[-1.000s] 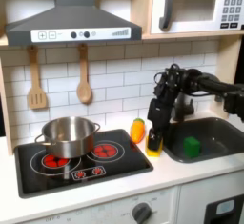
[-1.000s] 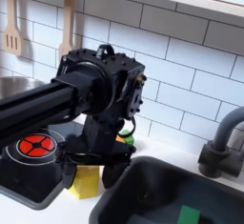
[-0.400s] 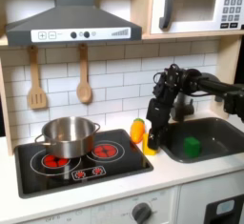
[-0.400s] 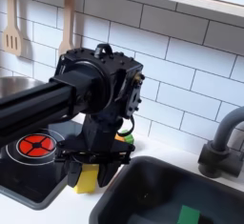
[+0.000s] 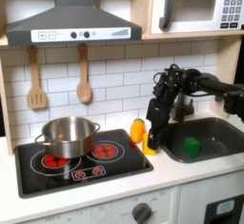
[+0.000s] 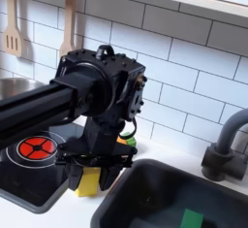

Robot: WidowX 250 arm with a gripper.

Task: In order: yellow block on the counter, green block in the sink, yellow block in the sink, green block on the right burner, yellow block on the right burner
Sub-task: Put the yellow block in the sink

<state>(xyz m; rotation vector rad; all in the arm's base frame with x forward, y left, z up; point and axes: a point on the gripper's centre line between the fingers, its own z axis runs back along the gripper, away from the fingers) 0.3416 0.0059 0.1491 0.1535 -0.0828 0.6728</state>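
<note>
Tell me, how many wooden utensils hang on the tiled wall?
2. A slotted spatula hangs at the first exterior view's left; a wooden spoon hangs beside it, nearer the centre. Others may be hidden.

even bright indoor light, soft shadows, low resolution, slight blur in both exterior views

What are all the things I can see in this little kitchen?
Yellow block: one, yellow, on the counter between stove and sink, between the gripper's fingers.
Green block: one, green, in the sink.
Sink: one, dark grey, at the first exterior view's right.
Faucet: one, dark, behind the sink.
Counter: one, off-white.
Stove: one, black, two red burners.
Pot: one, steel, on the burner at the first exterior view's left.
Orange toy: one, beside the stove.
Wooden utensils: two, hanging on the tiles.
Microwave: one, above.
Gripper: one, black, around the yellow block.
</note>
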